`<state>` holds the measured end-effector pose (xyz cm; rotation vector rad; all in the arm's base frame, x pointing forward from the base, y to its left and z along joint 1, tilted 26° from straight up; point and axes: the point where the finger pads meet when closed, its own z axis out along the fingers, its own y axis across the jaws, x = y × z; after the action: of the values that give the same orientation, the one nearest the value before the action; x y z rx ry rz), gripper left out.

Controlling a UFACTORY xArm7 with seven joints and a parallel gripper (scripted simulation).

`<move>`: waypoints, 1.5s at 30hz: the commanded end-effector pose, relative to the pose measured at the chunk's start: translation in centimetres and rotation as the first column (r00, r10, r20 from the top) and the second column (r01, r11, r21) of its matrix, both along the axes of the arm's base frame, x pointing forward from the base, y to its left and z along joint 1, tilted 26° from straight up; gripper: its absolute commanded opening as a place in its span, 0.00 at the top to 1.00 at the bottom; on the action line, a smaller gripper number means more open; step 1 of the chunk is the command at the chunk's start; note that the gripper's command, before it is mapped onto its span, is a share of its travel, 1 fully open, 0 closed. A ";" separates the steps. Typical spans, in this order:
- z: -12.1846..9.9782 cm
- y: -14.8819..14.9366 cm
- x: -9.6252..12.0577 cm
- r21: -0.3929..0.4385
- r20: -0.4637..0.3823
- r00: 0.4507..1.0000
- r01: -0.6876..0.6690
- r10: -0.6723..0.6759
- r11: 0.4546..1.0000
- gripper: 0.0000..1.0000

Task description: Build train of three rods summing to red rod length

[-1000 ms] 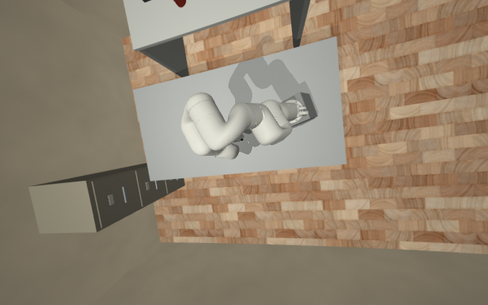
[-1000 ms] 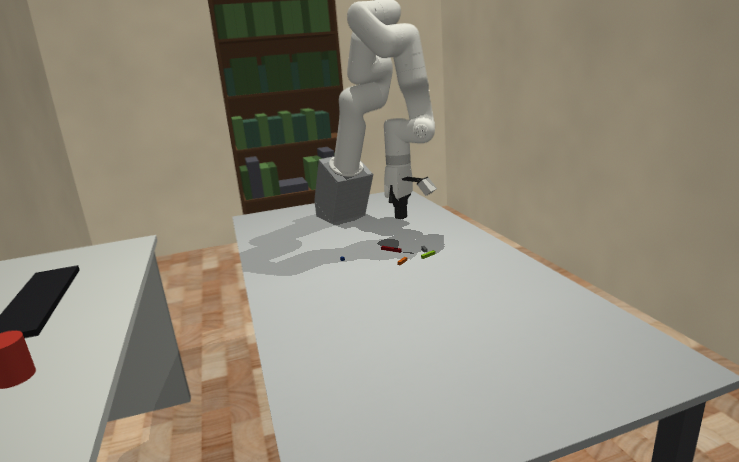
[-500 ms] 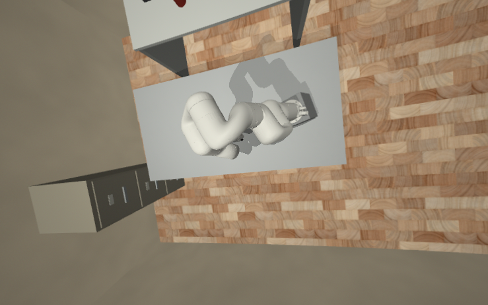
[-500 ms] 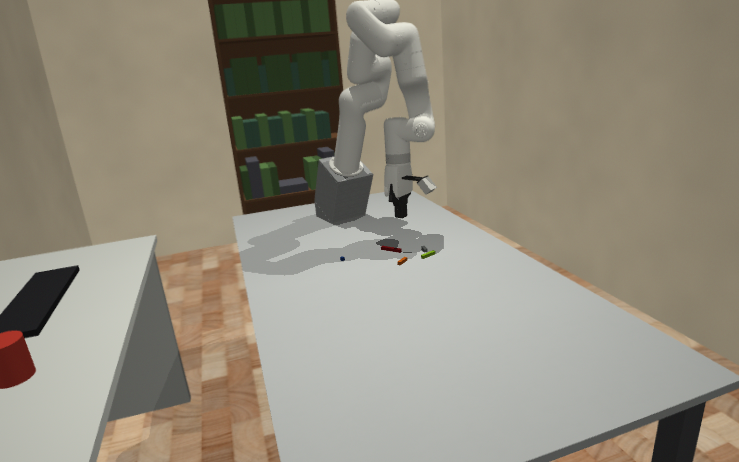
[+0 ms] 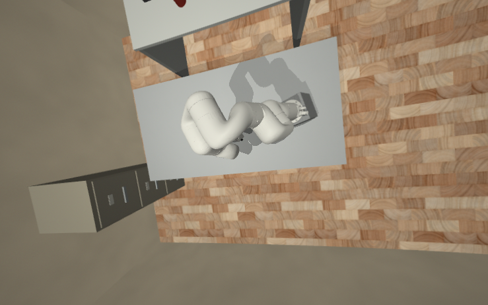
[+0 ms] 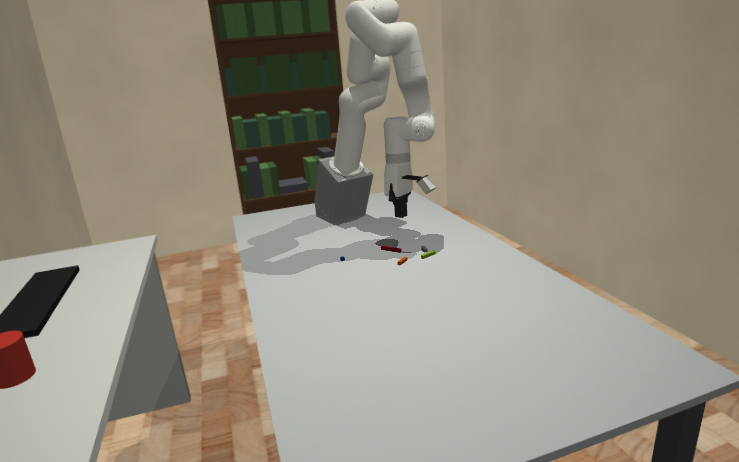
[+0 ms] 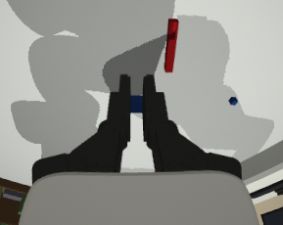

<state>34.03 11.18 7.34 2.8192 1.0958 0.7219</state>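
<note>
My gripper (image 6: 400, 215) (image 7: 136, 89) points down, well above the table, shut on a blue rod (image 7: 136, 104). The red rod (image 6: 391, 249) (image 7: 171, 46) lies flat, ahead and to the right of the fingertips in the wrist view. A second small blue rod (image 6: 342, 258) (image 7: 233, 101) lies apart, at the right of the wrist view. In the exterior view, an orange rod (image 6: 401, 261), a lime rod (image 6: 428, 254) and a grey rod (image 6: 424, 248) lie near the red one; lime and grey are close together. In the top view the arm hides the rods and fingers.
The arm's grey base block (image 5: 308, 107) (image 6: 340, 195) stands at one end of the table (image 5: 170, 151) (image 6: 446, 355). The arm's shadow falls over several rods. A separate desk (image 6: 56, 367) with a red cup (image 6: 7, 359) and a keyboard stands beside the table.
</note>
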 end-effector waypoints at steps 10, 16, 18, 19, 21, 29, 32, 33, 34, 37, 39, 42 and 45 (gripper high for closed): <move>0.1 0.0 0.1 0.012 -0.028 1.000 -0.010 0.010 1.000 0.96; 0.1 0.0 0.1 0.012 -0.028 1.000 -0.010 0.010 1.000 0.96; 0.1 0.0 0.1 0.012 -0.028 1.000 -0.010 0.010 1.000 0.96; 0.1 0.0 0.1 0.012 -0.028 1.000 -0.010 0.010 1.000 0.96; 0.3 -0.2 0.3 0.014 -0.026 1.000 -0.008 0.009 1.000 0.96; 2.7 -5.2 4.1 0.060 0.007 0.999 0.033 -0.034 0.998 0.96; 3.0 -7.0 4.9 0.069 0.009 0.999 0.048 -0.049 0.996 0.96; 3.0 -7.7 5.2 0.072 0.008 0.998 0.053 -0.054 0.996 0.96; 3.0 -8.5 5.4 0.075 0.007 0.998 0.060 -0.061 0.995 0.96; 2.8 -10.8 6.0 0.080 0.001 0.997 0.078 -0.078 0.994 0.96; 2.5 -12.2 6.2 0.082 -0.005 0.996 0.089 -0.089 0.993 0.96; 1.9 -14.4 6.3 0.083 -0.018 0.994 0.106 -0.105 0.991 0.96; 1.6 -15.1 6.3 0.083 -0.023 0.994 0.112 -0.110 0.990 0.96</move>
<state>39.79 -2.30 9.45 2.7915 0.8525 0.8804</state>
